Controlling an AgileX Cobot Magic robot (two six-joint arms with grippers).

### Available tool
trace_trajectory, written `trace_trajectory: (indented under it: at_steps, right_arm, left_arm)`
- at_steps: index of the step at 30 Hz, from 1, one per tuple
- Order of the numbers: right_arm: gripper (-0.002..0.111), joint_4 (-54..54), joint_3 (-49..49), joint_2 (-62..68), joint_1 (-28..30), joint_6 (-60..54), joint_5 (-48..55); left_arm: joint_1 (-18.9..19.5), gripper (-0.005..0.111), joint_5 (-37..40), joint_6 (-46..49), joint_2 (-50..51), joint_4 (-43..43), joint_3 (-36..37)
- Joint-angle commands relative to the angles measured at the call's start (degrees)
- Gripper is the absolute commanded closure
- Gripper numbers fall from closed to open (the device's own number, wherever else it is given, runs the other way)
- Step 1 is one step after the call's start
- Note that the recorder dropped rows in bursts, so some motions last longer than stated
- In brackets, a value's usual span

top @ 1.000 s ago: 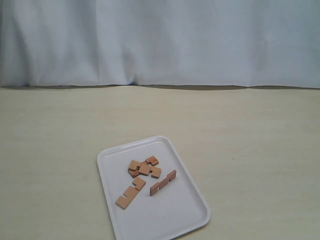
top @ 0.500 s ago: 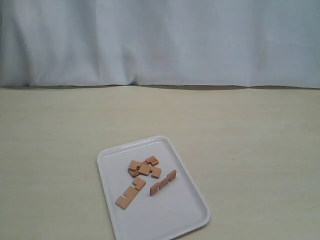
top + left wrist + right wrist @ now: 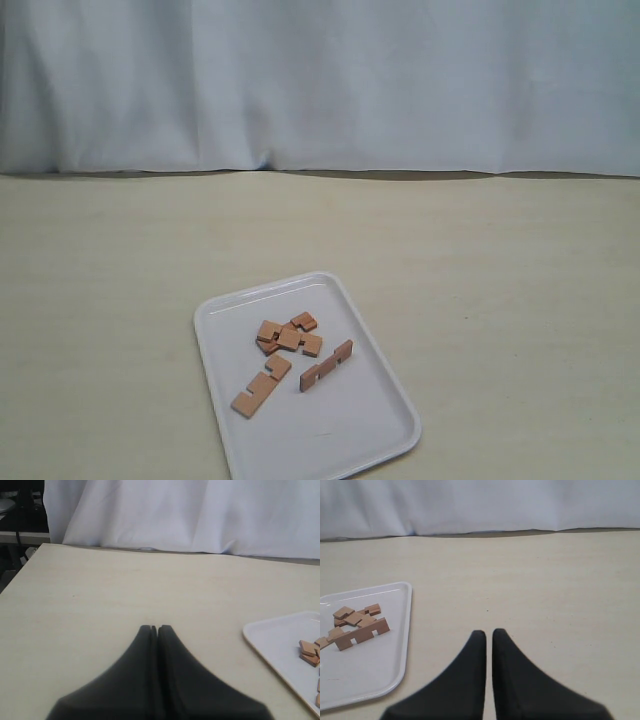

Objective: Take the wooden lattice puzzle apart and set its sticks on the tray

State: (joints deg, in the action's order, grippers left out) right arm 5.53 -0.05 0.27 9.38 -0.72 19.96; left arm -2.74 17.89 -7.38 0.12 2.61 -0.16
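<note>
I found the light-brown notched wooden sticks (image 3: 289, 337) on the white plastic tray (image 3: 350, 420), two perhaps interlocked; left claw (image 3: 154, 628) clenched and right claw (image 3: 487, 632) slightly open, both empty.

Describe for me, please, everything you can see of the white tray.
The tray is a large white rectangle, plastic by its gloss, with rounded corners and a low raised rim. It lies flat on the pale table, turned askew, its near corner cut off by the exterior view's edge. It bears a small heap of overlapping sticks, a flat stick and an on-edge stick. Nothing else touches it.
</note>
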Motion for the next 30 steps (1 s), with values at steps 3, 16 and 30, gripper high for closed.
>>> trace_trajectory:
  at_steps: [3, 16, 30]
  right_arm:
    - [0.104, 0.0, 0.0, -0.3, -0.2, 0.0, 0.1]
    - [0.104, 1.3, 0.0, -0.3, -0.2, 0.0, 0.1]
    - [0.104, 1.3, 0.0, -0.3, -0.2, 0.0, 0.1]
  left_arm:
    - [0.1, 0.107, -0.2, -0.3, -0.1, 0.2, 0.2]
    - [0.1, 0.107, -0.2, -0.2, -0.1, 0.2, 0.2]
    - [0.1, 0.107, -0.2, -0.2, -0.1, 0.2, 0.2]
